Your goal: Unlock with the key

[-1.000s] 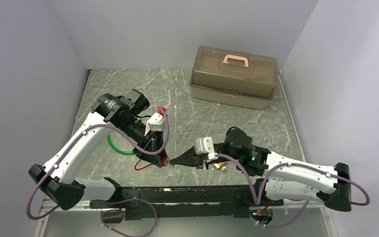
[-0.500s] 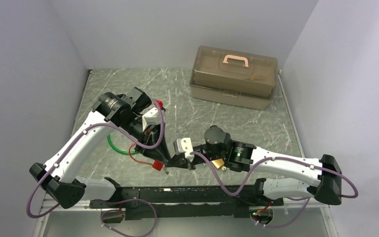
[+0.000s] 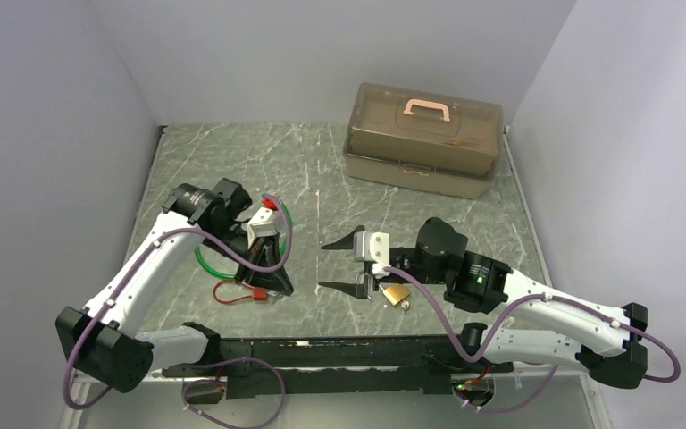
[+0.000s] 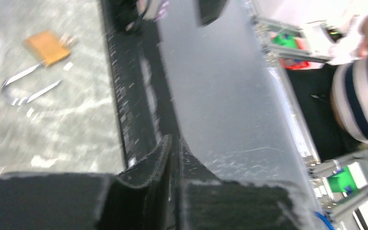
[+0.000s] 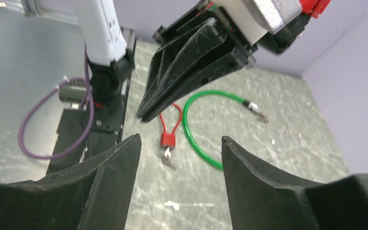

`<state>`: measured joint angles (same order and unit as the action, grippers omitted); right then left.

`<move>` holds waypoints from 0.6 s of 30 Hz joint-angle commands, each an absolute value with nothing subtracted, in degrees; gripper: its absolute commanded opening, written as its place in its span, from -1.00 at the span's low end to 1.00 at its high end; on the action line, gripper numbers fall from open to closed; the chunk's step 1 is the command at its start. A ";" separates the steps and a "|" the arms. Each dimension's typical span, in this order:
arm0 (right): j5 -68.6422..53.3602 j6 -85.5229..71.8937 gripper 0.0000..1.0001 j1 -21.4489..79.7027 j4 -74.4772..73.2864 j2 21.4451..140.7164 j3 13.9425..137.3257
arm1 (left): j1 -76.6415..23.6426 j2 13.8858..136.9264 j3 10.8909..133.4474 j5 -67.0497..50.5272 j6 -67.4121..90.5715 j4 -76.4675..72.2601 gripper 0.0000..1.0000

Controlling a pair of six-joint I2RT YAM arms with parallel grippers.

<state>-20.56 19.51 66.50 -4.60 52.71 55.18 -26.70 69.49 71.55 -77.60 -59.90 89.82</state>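
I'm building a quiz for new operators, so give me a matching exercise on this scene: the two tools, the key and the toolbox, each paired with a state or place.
Column A
1. left tool
2. right tool
3. red key
4. toolbox

Column B
a. open, with nothing between its fingers
b. at the far right of the table, lid down
c. shut
d. lying free on the table, close to the left tool

Pairs: 1-c, 2-a, 3-d, 4-b
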 commanded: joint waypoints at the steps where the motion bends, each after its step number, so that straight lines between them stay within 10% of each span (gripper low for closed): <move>1: -14.82 16.10 0.38 66.64 -3.97 50.47 49.33 | -16.90 71.16 65.41 -65.32 -70.78 89.37 -0.58; 4: -12.22 14.51 0.48 66.62 -2.78 48.40 46.94 | -11.83 70.87 60.70 -54.94 -65.28 78.92 -0.09; 18: -9.58 13.74 0.54 66.23 -1.66 48.77 45.98 | -13.86 64.21 37.27 -30.47 -65.21 47.81 -0.06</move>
<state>-10.87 14.76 66.46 -5.93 49.34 45.78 -12.93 63.42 39.18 -35.75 -64.07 56.84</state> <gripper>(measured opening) 0.765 0.474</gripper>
